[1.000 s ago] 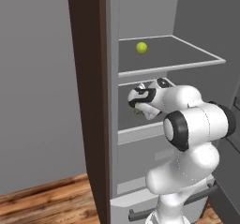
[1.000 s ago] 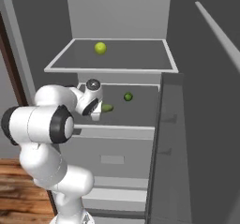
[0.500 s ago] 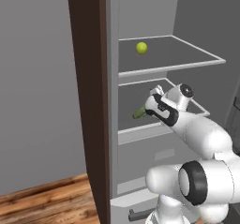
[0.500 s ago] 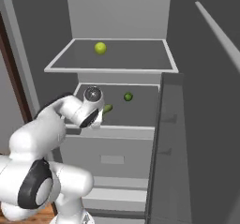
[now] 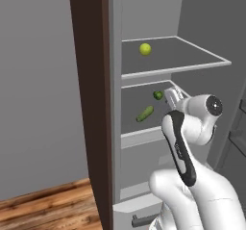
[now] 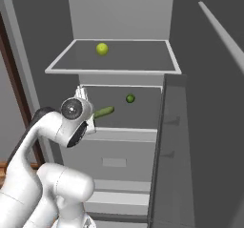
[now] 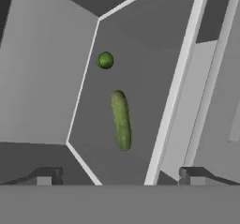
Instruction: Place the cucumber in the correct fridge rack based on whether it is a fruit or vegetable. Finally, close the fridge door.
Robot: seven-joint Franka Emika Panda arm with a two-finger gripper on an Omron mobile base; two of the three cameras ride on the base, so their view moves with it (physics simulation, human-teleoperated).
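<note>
cucumber [image 7: 121, 120]: lies loose on the fridge rack [image 7: 140, 78], at 12 o'clock from my gripper [image 7: 119, 177]
gripper: fingers spread wide, holding nothing
round green ball [image 7: 105, 60]: at 11 o'clock past the cucumber

The cucumber [image 7: 121, 120] lies on the fridge rack [image 7: 140, 59], with 1 round ball [image 7: 105, 60] on the same rack at its 11 o'clock. Another ball [image 6: 102, 48] sits on the upper shelf [image 6: 114, 71]. The gripper [image 7: 119, 175] is at the cucumber's 6 o'clock, apart from it.
</note>
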